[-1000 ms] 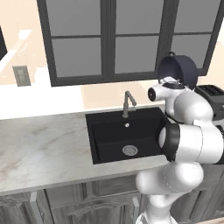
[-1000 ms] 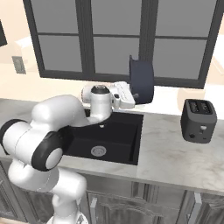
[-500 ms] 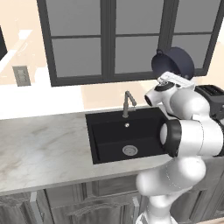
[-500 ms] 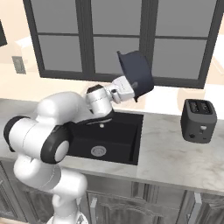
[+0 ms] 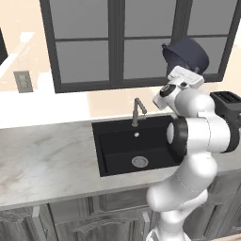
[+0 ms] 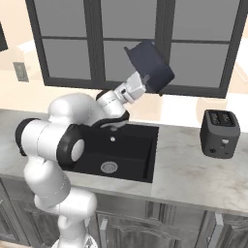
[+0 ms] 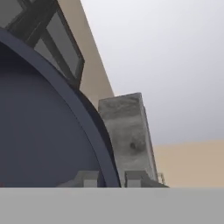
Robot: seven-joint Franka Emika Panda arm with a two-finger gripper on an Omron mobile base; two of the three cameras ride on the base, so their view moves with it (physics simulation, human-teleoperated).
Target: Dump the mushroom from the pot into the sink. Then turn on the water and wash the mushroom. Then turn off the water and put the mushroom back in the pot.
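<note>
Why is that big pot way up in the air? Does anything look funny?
Yes. The round dark navy-blue pot is tipped on its side high in front of the window, pinched by its rim in the claw, above the matte-black sink. That looks like pouring. Nothing looks spilled or broken.

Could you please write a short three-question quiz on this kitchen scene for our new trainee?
1. True or false: the round dark navy pot rests on the counter.
2. What does the tool grip? A) the pot's rim B) the grey metal faucet C) the black slotted toaster
3. Fill in: the pot is raised and tipped above the matte-black ____.

Key: 1. False; it is held in the air before the window. 2. A. 3. sink.
</note>
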